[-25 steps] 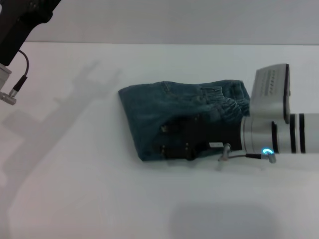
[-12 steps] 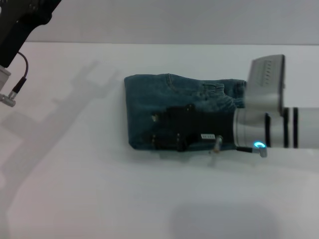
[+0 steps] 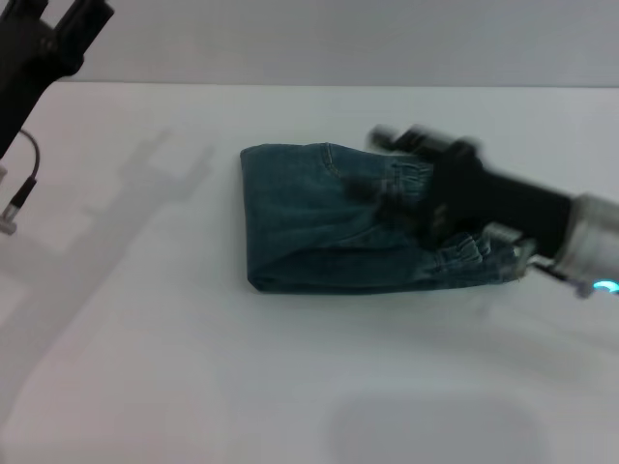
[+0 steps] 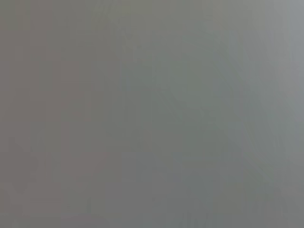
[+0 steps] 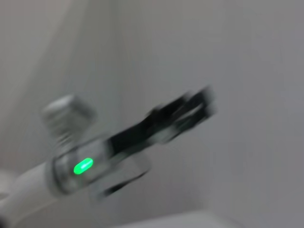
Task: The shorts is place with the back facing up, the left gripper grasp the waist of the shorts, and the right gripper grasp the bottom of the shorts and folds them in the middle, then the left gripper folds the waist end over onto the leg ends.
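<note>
The blue denim shorts lie folded into a compact rectangle at mid-table, with the fold edge on the left. Their ruffled waist shows at the right end, on top. I cannot make out the leg hems. My right gripper hovers blurred over the right half of the shorts, open and holding nothing. My left gripper hangs high at the far left corner, well away from the cloth, open and empty. The left wrist view is plain grey.
The white table extends around the shorts on all sides. In the right wrist view a blurred black claw on a pale arm with a green light shows against a blank grey background.
My right gripper has lifted off the shorts, where it was pressing down, and swung up and to the right. The shorts were squared up a second ago and now lie still. The left arm barely moved.
</note>
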Robot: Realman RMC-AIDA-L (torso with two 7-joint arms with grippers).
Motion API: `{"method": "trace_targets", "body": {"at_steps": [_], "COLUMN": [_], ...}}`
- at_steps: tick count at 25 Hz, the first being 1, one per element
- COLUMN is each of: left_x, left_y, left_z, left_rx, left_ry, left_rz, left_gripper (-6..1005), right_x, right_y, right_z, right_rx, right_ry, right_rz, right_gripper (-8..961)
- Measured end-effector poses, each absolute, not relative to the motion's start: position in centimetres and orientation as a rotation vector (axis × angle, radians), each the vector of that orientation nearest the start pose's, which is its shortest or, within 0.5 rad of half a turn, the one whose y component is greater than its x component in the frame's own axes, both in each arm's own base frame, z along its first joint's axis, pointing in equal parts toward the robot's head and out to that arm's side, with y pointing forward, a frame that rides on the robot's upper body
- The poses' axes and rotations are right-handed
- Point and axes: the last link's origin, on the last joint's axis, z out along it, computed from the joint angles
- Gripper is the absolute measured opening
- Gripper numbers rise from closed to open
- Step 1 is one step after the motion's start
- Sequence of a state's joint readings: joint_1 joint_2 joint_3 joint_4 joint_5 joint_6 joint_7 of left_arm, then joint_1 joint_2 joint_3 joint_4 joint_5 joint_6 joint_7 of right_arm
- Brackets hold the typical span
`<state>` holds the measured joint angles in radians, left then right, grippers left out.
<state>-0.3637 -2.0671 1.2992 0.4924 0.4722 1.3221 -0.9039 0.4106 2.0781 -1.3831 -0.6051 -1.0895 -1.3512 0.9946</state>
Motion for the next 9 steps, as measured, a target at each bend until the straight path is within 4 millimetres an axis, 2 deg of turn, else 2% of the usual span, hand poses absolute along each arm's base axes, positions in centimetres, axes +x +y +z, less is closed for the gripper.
{"method": "trace_targets", "body": {"at_steps": [5,9], "left_x": [-27.2,-28.8], "left_y": [33.8,32.7], "left_z": [4.2,4.1], "left_rx": [-1.714,-1.656], "left_ry": [-0.578,-0.602], "left_rz": [-1.342,-1.323], "left_gripper": [802,802], "right_x": [24.8,28.4], "right_y": [32.8,32.7], "right_z": [0.2,3.9], "right_rx": [-2.173,-1.858], "right_ry": [0.302,0.349], "right_rz": [1.112,1.094], "right_gripper": [630,630]}}
